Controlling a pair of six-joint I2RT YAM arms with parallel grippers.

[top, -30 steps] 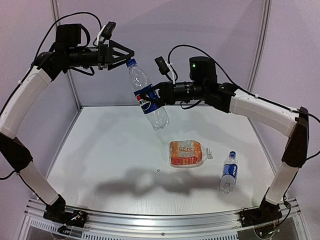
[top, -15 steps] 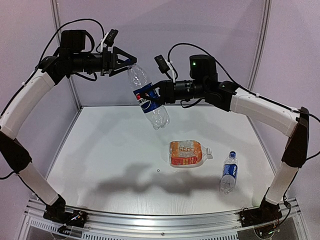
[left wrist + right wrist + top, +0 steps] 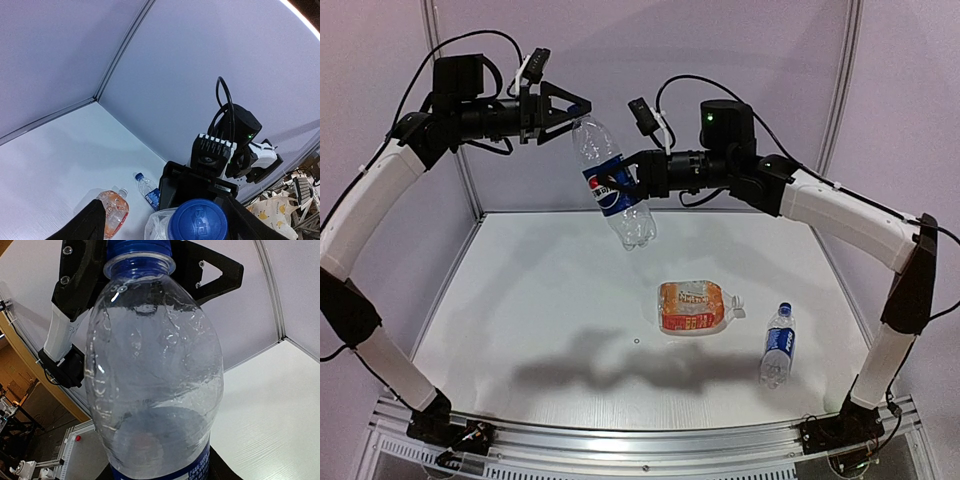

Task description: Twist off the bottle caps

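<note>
A clear Pepsi bottle (image 3: pixel 612 185) hangs tilted in the air, with my right gripper (image 3: pixel 628 182) shut on its blue-labelled middle. Its blue cap (image 3: pixel 582 122) points up and left, between the spread fingers of my left gripper (image 3: pixel 583 112), which is open. In the left wrist view the cap (image 3: pixel 198 220) sits on the bottle's neck with the right-hand black finger close against it and the left-hand one well out to the side. The right wrist view is filled by the bottle (image 3: pixel 155 365), the cap (image 3: pixel 137 247) at the top. Of the right gripper (image 3: pixel 160 476) only dark edges show.
A squat orange-labelled bottle (image 3: pixel 693 307) lies on the white table (image 3: pixel 540 300), its whitish cap (image 3: pixel 737 310) pointing right. A slim blue-labelled bottle (image 3: pixel 778 345) with a blue cap (image 3: pixel 784 308) lies nearer the right edge. Panel walls close the back and sides.
My left gripper's jaws have spread wider around the cap and its wrist has turned. The right gripper has carried the bottle slightly up and left.
</note>
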